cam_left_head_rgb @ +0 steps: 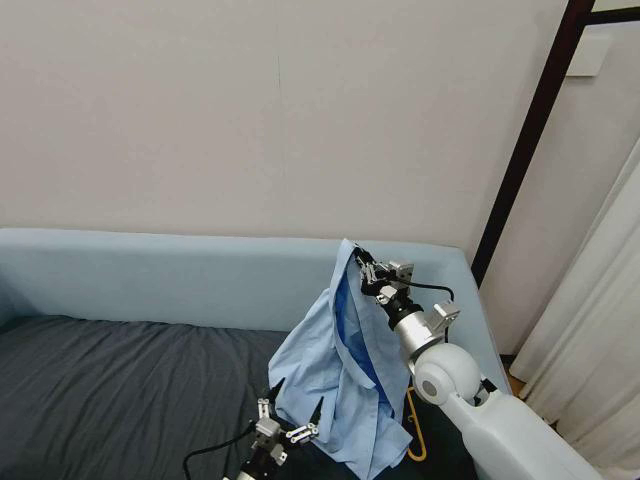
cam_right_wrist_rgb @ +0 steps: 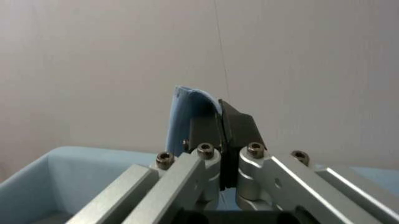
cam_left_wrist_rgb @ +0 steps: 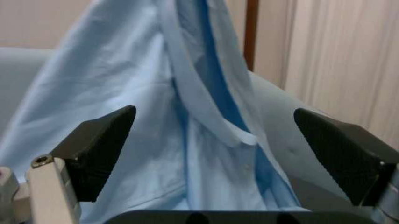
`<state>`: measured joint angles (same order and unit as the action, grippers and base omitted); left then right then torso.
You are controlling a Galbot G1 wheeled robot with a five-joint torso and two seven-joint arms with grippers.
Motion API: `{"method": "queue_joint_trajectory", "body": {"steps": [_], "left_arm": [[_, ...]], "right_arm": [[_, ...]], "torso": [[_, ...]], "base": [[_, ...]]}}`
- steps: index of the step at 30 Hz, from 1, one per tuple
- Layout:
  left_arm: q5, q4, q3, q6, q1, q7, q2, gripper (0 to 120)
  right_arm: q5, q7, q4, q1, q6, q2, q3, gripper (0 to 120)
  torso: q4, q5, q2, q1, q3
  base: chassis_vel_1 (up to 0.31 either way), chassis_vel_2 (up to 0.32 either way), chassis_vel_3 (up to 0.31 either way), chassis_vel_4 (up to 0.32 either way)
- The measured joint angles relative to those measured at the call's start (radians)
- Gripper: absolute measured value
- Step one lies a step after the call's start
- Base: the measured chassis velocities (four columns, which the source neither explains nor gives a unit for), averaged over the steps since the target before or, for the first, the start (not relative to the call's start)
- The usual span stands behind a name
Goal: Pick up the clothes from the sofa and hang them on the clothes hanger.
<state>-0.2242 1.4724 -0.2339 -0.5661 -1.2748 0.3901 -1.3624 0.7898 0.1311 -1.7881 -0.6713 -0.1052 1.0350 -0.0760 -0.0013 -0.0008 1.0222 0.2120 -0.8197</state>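
Claws come first. Our right claw [cam_left_head_rgb: 364,268] is up high, near the middle of the head view, and it is shut tight on the top edge of the blue shirt [cam_left_head_rgb: 330,370]. Its two black fingers [cam_right_wrist_rgb: 240,130] are pressed together, with a bit of blue cloth sticking up between them. We think it holds the shirt by the top so the rest can fall straight and open up. The shirt hangs down from that claw toward 6 o'clock. Its bottom end looks to reach the dark seat [cam_left_head_rgb: 100,390] of the sofa [cam_left_head_rgb: 150,280], so it is lifted but maybe not all the way off. Our left claw [cam_left_head_rgb: 290,408] is low, at about 7 o'clock from the right claw, just in front of the hanging cloth. It is wide open and holds nothing. Its fingers [cam_left_wrist_rgb: 100,140] stand far apart, and we see the shirt's collar band between them, a bit farther off. We think it is pointed at the cloth so it can grab a second spot. At about 5 o'clock from the right claw, by the shirt's bottom edge, is a thin yellow loop [cam_left_head_rgb: 414,425]. It may be the hanger, but we cannot tell for sure. Behind it all is the pale blue back of the sofa, then the bare wall [cam_left_head_rgb: 250,110], with a curtain [cam_left_head_rgb: 600,330] at 3 o'clock.
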Motion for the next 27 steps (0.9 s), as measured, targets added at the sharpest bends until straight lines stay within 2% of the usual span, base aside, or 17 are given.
{"method": "queue_joint_trajectory", "body": {"steps": [3,5,10,15,20,27], "left_arm": [[-0.001,-0.069,0.053,-0.001,0.058,0.019,0.004,100],[-0.002,-0.085,0.066,-0.001,0.072,0.019,0.0,100],[0.004,-0.158,0.129,0.001,0.137,-0.002,-0.045,100],[0.032,-0.251,0.172,0.028,0.209,-0.124,-0.104,100],[0.024,-0.289,0.189,0.056,0.237,-0.192,-0.125,100],[-0.009,-0.312,0.214,0.062,0.274,-0.196,-0.118,100]], "right_arm": [[-0.001,-0.002,0.014,0.004,0.0,0.012,0.003,0],[-0.001,-0.002,0.016,0.005,0.0,0.015,0.003,0],[-0.001,-0.006,0.028,0.013,0.0,0.029,0.005,0],[0.0,-0.009,0.03,0.017,-0.001,0.038,0.008,0],[0.001,-0.01,0.021,0.014,-0.001,0.035,0.011,0],[0.001,-0.011,0.004,-0.003,0.004,0.037,0.027,0]], "torso": [[0.0001,0.0001,0.0,0.0,0.0],[0.0001,0.0001,0.0,0.0,0.0],[0.0,0.0001,0.0,0.0,0.0],[0.0,0.0001,0.0,0.0,0.0],[0.0,0.0001,0.0,0.0,0.0],[0.0,0.0001,0.0,0.0,0.0]], "base": [[0.0,0.0,0.0,0.0],[0.0,0.0,0.0,0.0],[0.0,0.0,0.0,0.0],[0.0,0.0,0.0,0.0],[0.0,0.0,0.0,0.0],[0.0,0.0,0.0,0.0]]}}
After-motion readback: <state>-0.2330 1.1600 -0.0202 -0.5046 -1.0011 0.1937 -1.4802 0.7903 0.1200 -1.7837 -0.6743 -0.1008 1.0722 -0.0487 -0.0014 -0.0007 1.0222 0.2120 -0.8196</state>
